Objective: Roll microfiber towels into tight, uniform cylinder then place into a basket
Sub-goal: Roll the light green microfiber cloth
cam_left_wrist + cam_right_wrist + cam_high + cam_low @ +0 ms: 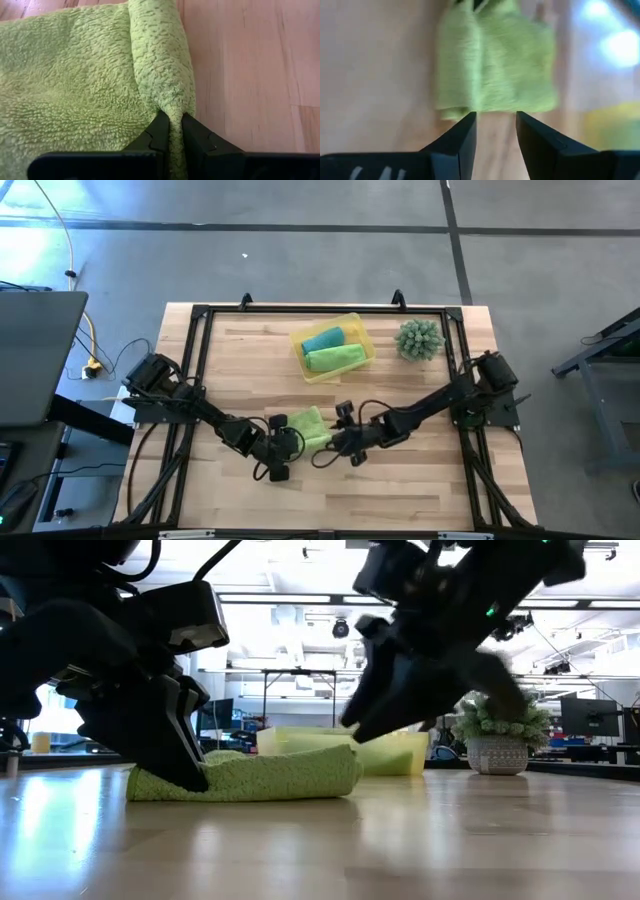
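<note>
1. Left gripper [171,131]: pinched on rolled edge of lime-green towel [308,425], mid-table.
2. Right gripper [495,129]: fingers parted, holding nothing, just beside towel.
3. Basket [362,330]: holds a teal and a green roll.

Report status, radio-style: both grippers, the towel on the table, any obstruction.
Left gripper shut on lime-green towel, pinching its rolled edge. Right gripper open, just short of towel. Nothing in the way.

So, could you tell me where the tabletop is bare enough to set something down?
The near strip of the table, in front of both grippers, is bare, as is the far-left corner beside the basket. The centre is crowded: the left gripper pinches the lime-green towel, the right gripper hovers open beside it. The plant fills the far-right corner.
</note>
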Controlling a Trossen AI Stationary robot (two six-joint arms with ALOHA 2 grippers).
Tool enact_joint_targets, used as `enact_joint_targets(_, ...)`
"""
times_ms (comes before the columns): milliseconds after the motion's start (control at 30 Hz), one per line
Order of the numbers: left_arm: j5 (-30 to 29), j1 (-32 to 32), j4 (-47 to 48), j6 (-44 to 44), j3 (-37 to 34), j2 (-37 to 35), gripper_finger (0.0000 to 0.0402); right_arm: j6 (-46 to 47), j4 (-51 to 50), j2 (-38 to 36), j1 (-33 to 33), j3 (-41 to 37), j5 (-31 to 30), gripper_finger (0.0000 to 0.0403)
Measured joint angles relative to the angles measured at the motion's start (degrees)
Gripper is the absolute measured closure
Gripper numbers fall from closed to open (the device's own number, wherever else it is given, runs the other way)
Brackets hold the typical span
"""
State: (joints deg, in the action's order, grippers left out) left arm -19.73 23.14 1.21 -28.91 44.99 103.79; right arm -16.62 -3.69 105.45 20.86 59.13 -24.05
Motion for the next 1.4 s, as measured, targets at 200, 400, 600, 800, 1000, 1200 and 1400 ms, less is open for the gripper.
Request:
enact_joint_targets(200, 0.0, 0.0, 0.0, -1.0, 0.0, 0.0, 0.0381, 14.9, -1.7, 0.8, 0.2, 0.0, 15.4, 0.0272)
enact_joint_targets(400, 0.0, 0.0, -0.2, -1.2, -0.1, 0.0, 0.0381, 8.6, 2.2, 3.2, 1.3, 0.0, 15.8, 0.0255)
enact_joint_targets(600, 0.0, 0.1, -0.8, -2.6, -0.1, 0.0, 0.0381, 1.4, 7.4, 4.9, 0.7, 0.0, 14.1, 0.0226)
enact_joint_targets(800, -0.2, 0.2, -0.9, -2.6, -0.2, 0.0, 0.0380, 1.1, 9.1, 5.0, -0.6, 0.0, 12.0, 0.0224)
enact_joint_targets(1000, -0.2, 0.1, -0.9, -2.5, -0.2, 0.0, 0.0380, -0.2, 9.8, 5.0, -2.4, 0.0, 12.0, 0.0224)
enact_joint_targets(1200, -0.1, 0.1, -1.2, -2.5, -0.2, 0.0, 0.0380, -1.3, 11.2, 6.4, -4.3, 0.0, 12.7, 0.0224)
enact_joint_targets(1400, -0.1, 0.1, -1.3, -2.5, -0.2, 0.0, 0.0380, -4.6, 13.2, 9.4, -5.1, 0.1, 13.1, 0.0224)
